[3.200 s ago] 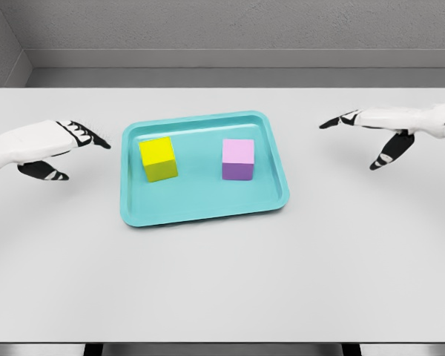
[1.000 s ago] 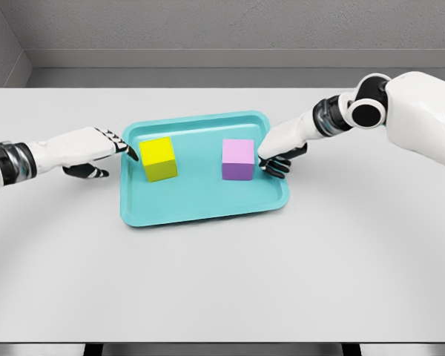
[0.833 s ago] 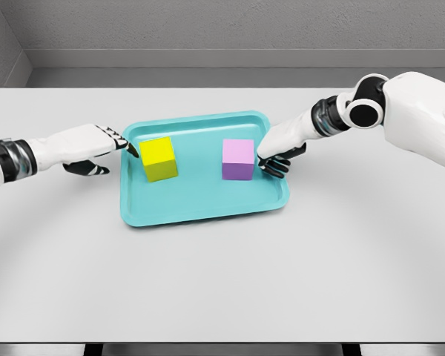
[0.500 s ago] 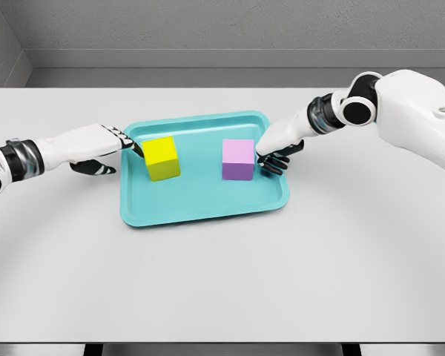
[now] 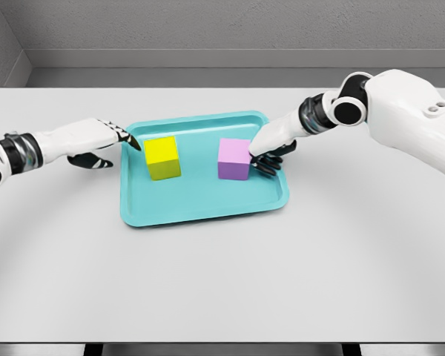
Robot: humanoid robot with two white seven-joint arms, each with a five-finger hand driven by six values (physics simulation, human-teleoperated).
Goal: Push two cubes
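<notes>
Two cubes on a tray, one hand at each outer side.
The table bears a teal tray. The left hand, fingers extended, holds nothing beside the yellow cube; the right hand, fingers partly curled, seemingly touches the purple cube.

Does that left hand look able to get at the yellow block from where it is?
Probably yes. The left hand has its fingertips over the teal tray's left rim, close to the yellow block, and nothing lies between them. The purple block sits further right, beside the right hand.
</notes>
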